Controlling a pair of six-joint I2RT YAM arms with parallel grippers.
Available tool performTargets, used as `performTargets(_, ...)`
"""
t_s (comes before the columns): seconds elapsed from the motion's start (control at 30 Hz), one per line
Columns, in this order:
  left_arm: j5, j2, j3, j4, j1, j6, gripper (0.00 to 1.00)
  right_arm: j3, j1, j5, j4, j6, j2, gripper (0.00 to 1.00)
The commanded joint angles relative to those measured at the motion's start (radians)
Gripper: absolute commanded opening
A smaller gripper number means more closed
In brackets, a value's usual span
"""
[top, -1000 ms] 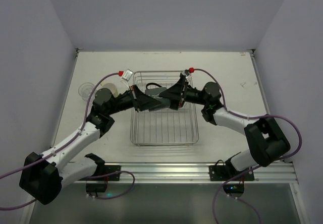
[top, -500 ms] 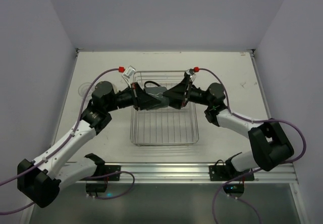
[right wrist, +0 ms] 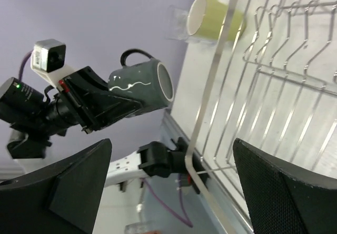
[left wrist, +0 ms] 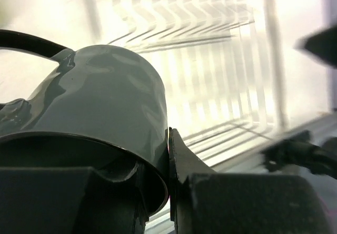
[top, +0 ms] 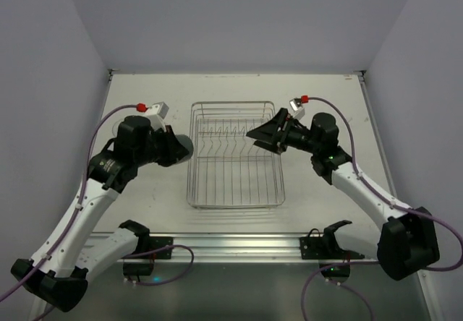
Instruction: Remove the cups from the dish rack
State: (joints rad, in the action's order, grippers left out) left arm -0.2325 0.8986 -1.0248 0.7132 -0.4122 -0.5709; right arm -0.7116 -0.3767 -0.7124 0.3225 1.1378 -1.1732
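Currently the left gripper (top: 172, 148) is pinching the dark grey mug (left wrist: 105, 97) sideways left of the dish rack (top: 235, 204), likely risking a slip; the right gripper (top: 259, 137) is gaping empty.

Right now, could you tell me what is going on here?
The left tool holds the dark mug in the air, just outside the left side of the rack. The right tool is open and empty, over the rack's right edge. A yellow cup and a clear tumbler sit on the table left of the rack. From above, no cup shows in the rack.
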Motion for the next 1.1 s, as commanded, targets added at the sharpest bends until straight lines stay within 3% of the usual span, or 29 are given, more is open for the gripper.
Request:
performTargets(0.0,0.304,0.0,-0.052,0.204,0.009,0.04,0.0,-0.094,-0.004,0.148,-0.367,-0.266,0.079,0.99)
performTargets(0.23,0.482,0.06,-0.041,0.261,0.019,0.017,0.0,-0.132,-0.007,0.234,-0.534,-0.368,0.159,0.99)
performTargets(0.53,0.397,0.2,0.046,0.143,0.062,0.029,0.0,-0.157,-0.013,0.29,-0.66,-0.457,0.236,0.99)
performTargets(0.7,0.429,0.272,0.049,0.12,0.088,0.048,0.0,-0.16,-0.016,0.332,-0.724,-0.493,0.265,0.99)
performTargets(0.9,0.392,0.321,0.121,0.054,0.112,0.054,0.0,-0.132,-0.016,0.349,-0.74,-0.51,0.299,0.99)
performTargets(1.07,0.404,0.368,0.075,0.069,0.115,0.066,0.0,-0.108,-0.014,0.346,-0.735,-0.51,0.303,0.99)
